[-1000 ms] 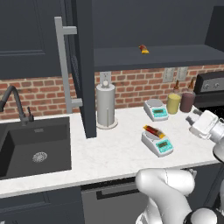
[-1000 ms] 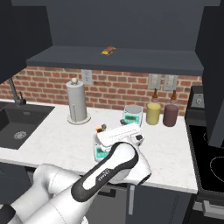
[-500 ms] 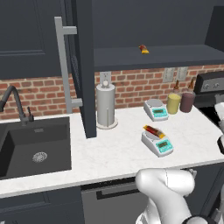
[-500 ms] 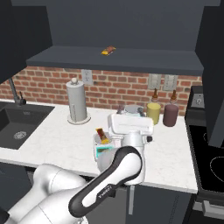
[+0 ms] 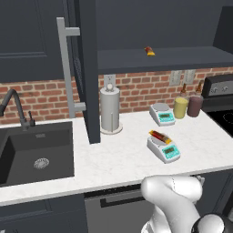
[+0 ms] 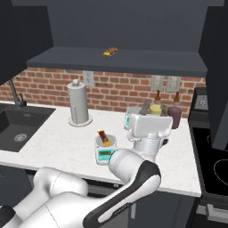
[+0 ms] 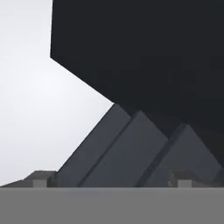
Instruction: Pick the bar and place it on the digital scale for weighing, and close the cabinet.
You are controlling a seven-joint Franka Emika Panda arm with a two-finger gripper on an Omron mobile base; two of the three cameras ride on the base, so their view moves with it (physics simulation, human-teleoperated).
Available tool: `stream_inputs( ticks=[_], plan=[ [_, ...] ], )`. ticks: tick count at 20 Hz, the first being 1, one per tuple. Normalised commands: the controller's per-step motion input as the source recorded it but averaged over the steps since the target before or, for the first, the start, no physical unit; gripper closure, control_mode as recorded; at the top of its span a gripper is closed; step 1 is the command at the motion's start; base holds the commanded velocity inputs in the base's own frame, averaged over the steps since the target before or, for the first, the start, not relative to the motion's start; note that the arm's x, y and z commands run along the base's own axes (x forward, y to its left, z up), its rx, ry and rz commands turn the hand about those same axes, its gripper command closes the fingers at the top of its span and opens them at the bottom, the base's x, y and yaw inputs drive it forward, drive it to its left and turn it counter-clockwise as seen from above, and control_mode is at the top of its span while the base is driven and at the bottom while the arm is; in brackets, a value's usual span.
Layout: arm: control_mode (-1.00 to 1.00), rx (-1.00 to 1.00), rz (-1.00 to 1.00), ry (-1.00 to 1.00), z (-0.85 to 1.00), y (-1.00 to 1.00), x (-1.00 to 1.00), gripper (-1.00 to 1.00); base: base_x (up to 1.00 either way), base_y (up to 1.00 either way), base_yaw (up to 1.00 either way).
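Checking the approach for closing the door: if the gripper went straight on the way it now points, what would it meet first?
Most likely the cabinet: a flat dark panel, seemingly its open door, lies ahead of the open gripper. How far off it is remains unclear.

Red-brown bar [image 5: 159,136] with orange end, teal-fronted digital scale [image 5: 164,149], red brick wall [image 5: 136,91].

Behind the end effector [image 6: 150,129] we have two high cameras facing the shared table [image 5: 123,159]; its own camera presses near a dark panel [image 7: 144,52].
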Motion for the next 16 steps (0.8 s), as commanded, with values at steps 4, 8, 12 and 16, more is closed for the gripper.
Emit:
stream_inputs(
  ticks=[4,8,12,16],
  plan=[
    [-1.00,0.00,0.00,-0.29,-0.12,-0.55,-0.14,-1.00,0.00,0.00,0.00],
    [-1.00,-0.03,0.00,-0.16,-0.02,-0.47,0.00,-1.00,0.00,0.00,0.00],
    [-1.00,-0.15,0.00,0.00,-0.04,-0.52,0.00,-1.00,0.00,0.00,0.00],
    [-1.00,-0.16,0.00,0.00,-0.13,-0.51,0.01,-1.00,0.00,0.00,0.00]
  ],
)
